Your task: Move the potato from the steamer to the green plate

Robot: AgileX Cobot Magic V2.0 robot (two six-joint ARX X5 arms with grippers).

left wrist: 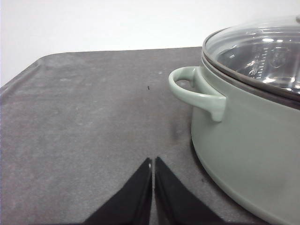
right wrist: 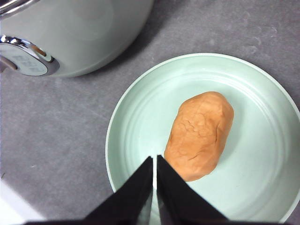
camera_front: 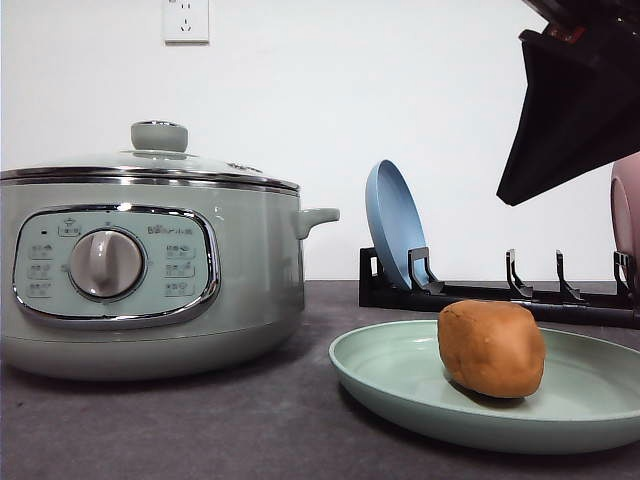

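Potato (camera_front: pixel 491 348) sits in the green plate (camera_front: pixel 400 385), nearest the camera in the front view, a bit left of plate centre. Right wrist view confirms: it lies flat in the plate well, clear of the rim. Transfer looks done to me; what's in hand is the retreat.

Right tool (right wrist: pixel 154 161) hovers above the plate's near edge, jaws clenched tip to tip, holding nothing, apart from the potato. Left tool (left wrist: pixel 153 164) is clenched too, empty, low over bare tabletop (left wrist: pixel 84 117) beside the steamer's side handle (left wrist: pixel 194 91).

Next move, my read: nothing to grasp, just lift the right arm straight up and away so it doesn't clip the potato or nudge the plate.

Materials:
- potato: orange-brown, matte, lumpy oval, fine surface cracks
- plate: pale mint, matte, shallow, low raised rim, faint concentric rings
- tabletop: dark grey, slightly mottled
- steamer (camera_front: pixel 150 280), further back left: sage-green body, chrome rim, chrome-framed panel with round dial, glass lid on with a knob

Behind the plate: black dish rack (camera_front: pixel 480 290) with a blue plate (camera_front: pixel 393 222) upright in it, pink plate (camera_front: pixel 626 215) at the right edge. White wall with a socket (camera_front: pixel 186 20) beyond.
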